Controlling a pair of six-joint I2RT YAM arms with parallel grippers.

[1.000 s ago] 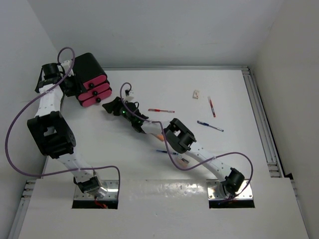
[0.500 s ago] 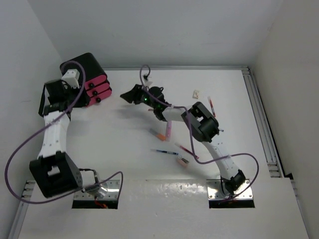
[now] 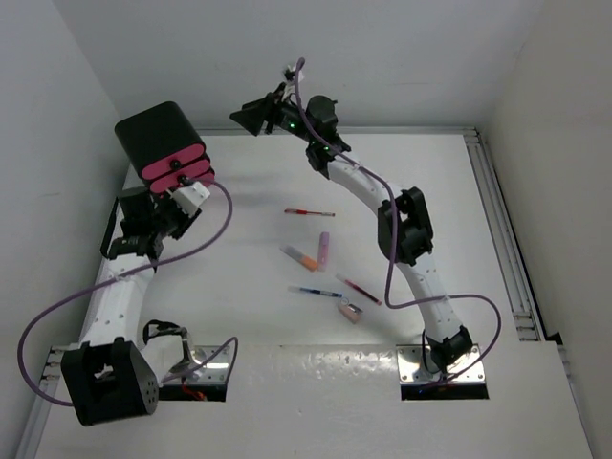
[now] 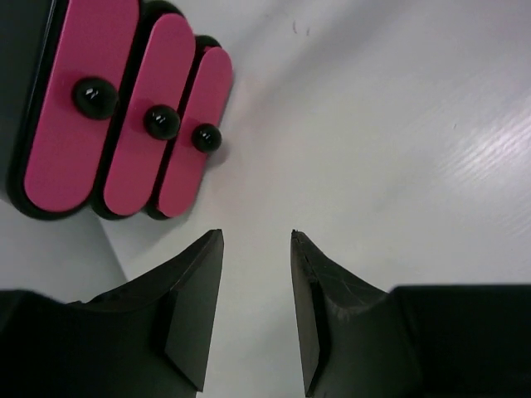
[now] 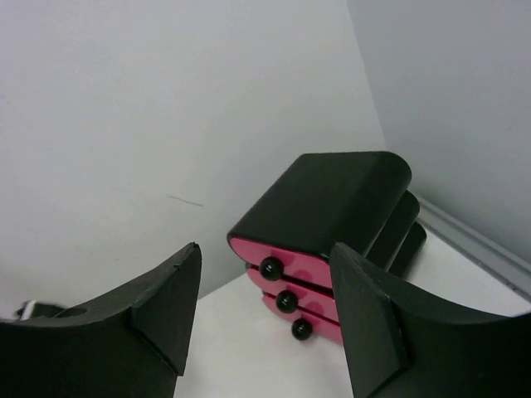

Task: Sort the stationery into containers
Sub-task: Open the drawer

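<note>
The glossy black cabinet [image 3: 153,134] stands at the far left, its three pink drawers [image 3: 178,166] all shut; they also show in the left wrist view [image 4: 108,116] and the right wrist view [image 5: 311,292]. My left gripper [image 3: 168,205] is open and empty, well above the table just in front of the drawers. My right gripper [image 3: 252,115] is open and empty, raised high at the back and facing the cabinet [image 5: 328,195]. A red pen [image 3: 309,212], a lilac marker [image 3: 324,249], an orange-and-white marker [image 3: 299,256], a blue pen [image 3: 316,292], a second red pen [image 3: 361,289] and a pinkish eraser [image 3: 351,311] lie mid-table.
The right arm [image 3: 406,229] stretches across the table's right half and hides part of it. Purple cables [image 3: 206,239] loop beside both arms. White walls close off the left and back; a metal rail [image 3: 502,229] runs along the right edge.
The right gripper rose from the table near the drawers and moved up to the back. The left gripper turned and shifted a little way in front of the drawers.
</note>
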